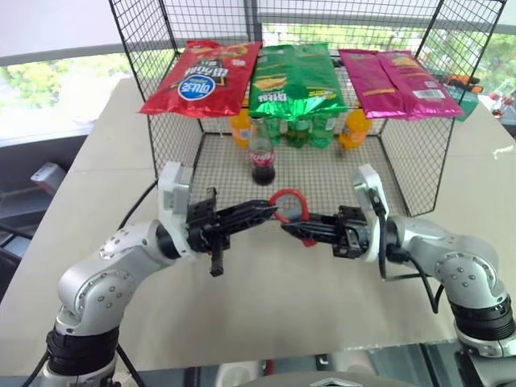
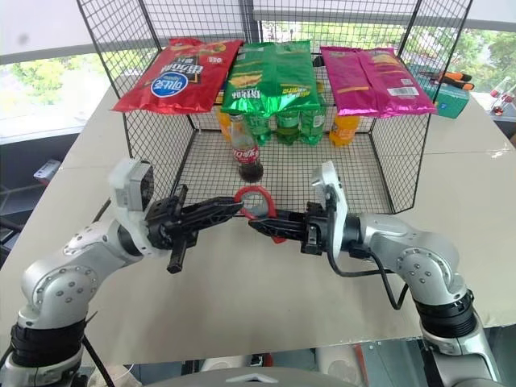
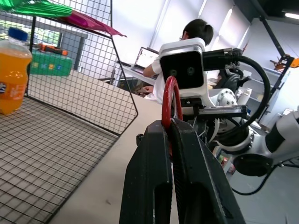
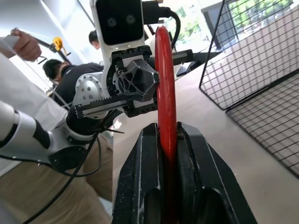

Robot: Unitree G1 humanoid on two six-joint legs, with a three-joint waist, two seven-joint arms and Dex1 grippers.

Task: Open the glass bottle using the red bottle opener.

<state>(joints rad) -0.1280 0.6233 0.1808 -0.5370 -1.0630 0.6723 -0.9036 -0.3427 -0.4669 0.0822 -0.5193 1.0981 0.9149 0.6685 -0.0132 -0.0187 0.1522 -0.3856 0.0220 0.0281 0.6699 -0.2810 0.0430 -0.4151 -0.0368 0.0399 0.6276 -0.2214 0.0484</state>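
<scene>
From the head views, the left hand [image 1: 268, 210] and the right hand [image 1: 292, 229] meet over the desk [image 1: 266, 298], both pinching the red bottle opener [image 1: 289, 205] between them, while the glass bottle [image 1: 261, 151] stands upright on the wire rack [image 1: 322, 181] floor just behind. In the left wrist view, the left hand's fingers [image 3: 149, 186] are pressed together on the opener's ring. In the right wrist view, the right hand's fingers [image 4: 196, 177] clamp the opener's handle edge-on.
</scene>
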